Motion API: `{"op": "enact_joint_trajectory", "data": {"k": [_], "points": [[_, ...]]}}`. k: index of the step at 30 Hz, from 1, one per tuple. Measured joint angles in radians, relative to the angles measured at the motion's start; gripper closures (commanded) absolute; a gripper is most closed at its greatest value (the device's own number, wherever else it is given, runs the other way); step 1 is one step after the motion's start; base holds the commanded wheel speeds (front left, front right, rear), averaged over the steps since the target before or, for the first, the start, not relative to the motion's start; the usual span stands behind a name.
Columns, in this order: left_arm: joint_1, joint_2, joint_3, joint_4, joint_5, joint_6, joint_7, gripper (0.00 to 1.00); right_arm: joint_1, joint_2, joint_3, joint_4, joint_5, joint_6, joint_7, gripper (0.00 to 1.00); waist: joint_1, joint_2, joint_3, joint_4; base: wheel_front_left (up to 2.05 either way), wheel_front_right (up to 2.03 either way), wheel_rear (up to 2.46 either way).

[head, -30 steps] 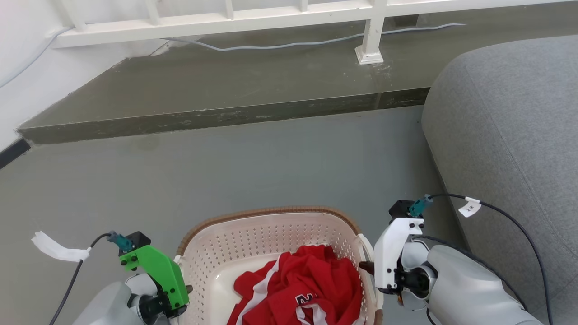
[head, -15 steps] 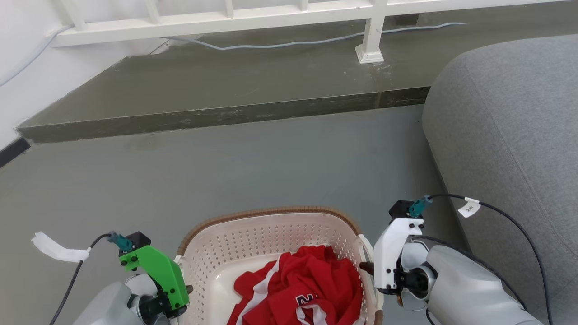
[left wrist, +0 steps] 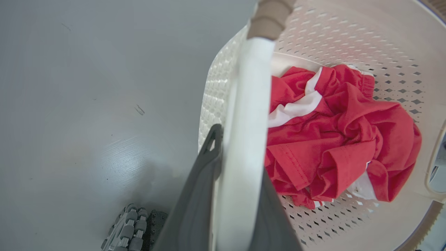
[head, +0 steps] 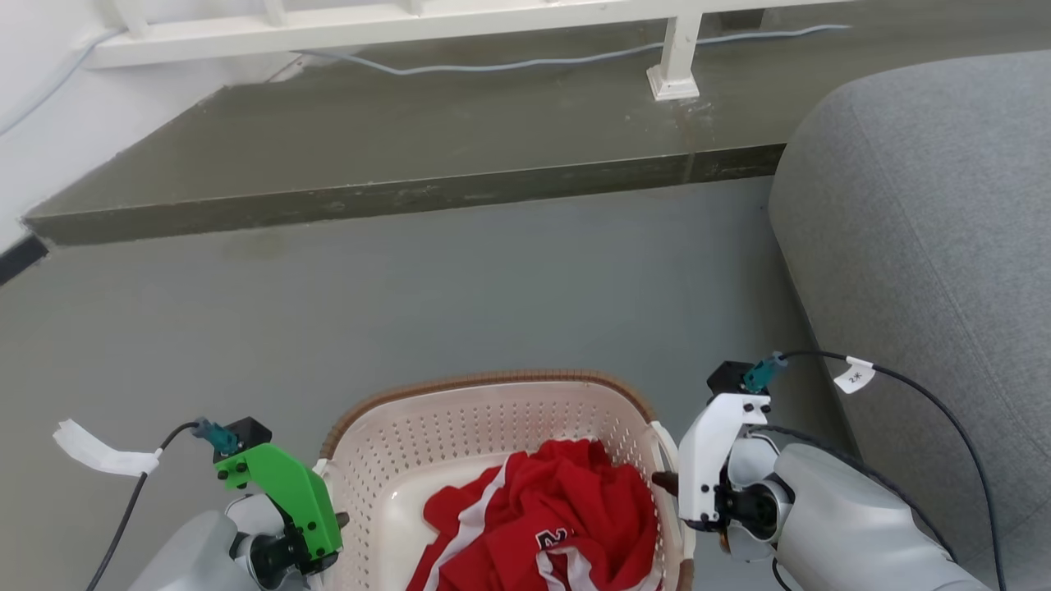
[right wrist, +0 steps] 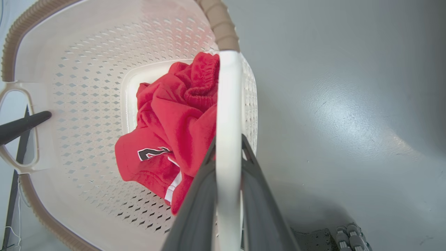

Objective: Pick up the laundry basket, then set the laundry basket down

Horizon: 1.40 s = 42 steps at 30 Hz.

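The laundry basket [head: 493, 419] sat low in the head view, directly in front of the robot and between its two arms, above the grey floor [head: 493, 287]. A crumpled red garment [head: 566, 517] with white stripes and a dark printed mark lay inside it, heaped toward the right side. The left claw [left wrist: 240, 153] was clamped on the basket's white left handle [left wrist: 247, 104], one dark finger on the outer side and the other on the inner side, next to the red cloth. The right claw [right wrist: 228, 143] gripped the white right handle [right wrist: 228, 97] in the same way, its two fingers pressed against either face of the bar. In the right wrist view a dark finger [right wrist: 24, 125] of the left claw showed at the far handle opening. The brown woven-look rim [head: 493, 381] curved round the far edge of the basket. Whether the base rested on the floor or hung just clear of it could not be judged, since the underside was hidden. A green bracket [head: 287, 492] sat on the left wrist and a white bracket [head: 710, 464] on the right. A grey sofa [head: 920, 246] stood to the right, near the right arm. Well beyond the basket ran a raised step [head: 410, 139], with a pale cable [head: 493, 64] lying along it below a white railing [head: 410, 20].
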Motion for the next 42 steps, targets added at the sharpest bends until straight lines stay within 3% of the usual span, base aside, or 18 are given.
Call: {"op": "enact_joint_trajectory", "data": {"k": [19, 42], "points": [[-0.081, 0.016, -0.017, -0.043, 0.014, 0.0, -0.109, 1.0, -0.098, 0.002, -0.012, -0.008, -0.015, -0.036, -0.129, 1.0, 0.0, 0.0, 0.136, 0.0, 0.0, 0.0, 0.0], [-0.237, 0.017, -0.04, -0.06, 0.087, 0.0, -0.273, 1.0, -0.24, 0.007, -0.026, 0.012, -0.065, -0.061, -0.296, 1.0, 0.0002, 0.0, 0.466, 0.011, 0.0, 0.0, 0.0]]}}
